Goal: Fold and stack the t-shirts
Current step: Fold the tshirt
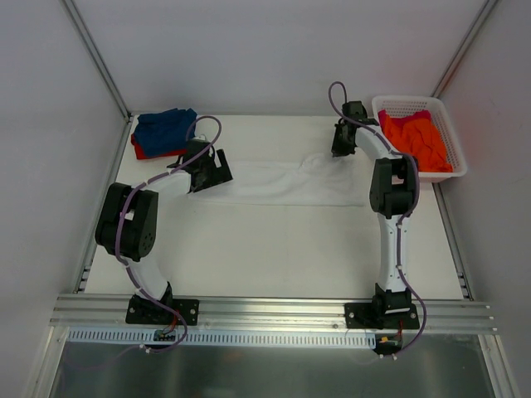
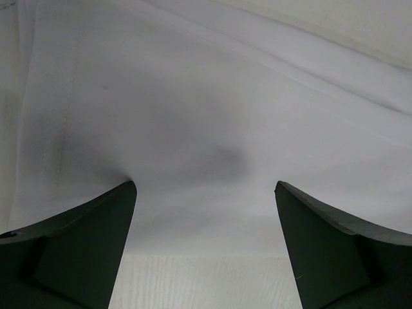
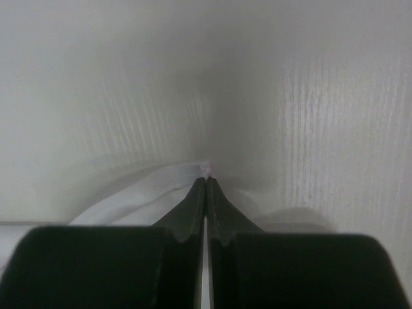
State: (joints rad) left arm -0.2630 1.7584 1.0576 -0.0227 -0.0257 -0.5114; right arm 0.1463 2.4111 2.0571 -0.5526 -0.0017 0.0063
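fold starting: white t-shirt (image 1: 282, 184) is lying on desk (image 1: 274, 249) at 12 o'clock; right end effector (image 3: 206, 180) is pinching its 2 o'clock corner; left end effector (image 2: 205, 185), jaws spread, is hovering over its 9 o'clock end; likely needing a grip there next.

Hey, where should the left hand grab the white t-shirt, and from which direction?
Grip the white t-shirt at its left end, the cloth directly under the open left hand, coming straight down from above. It lies flat along the table, so probably only a top-down pinch gathers cloth. The right hand is shut on its opposite end.
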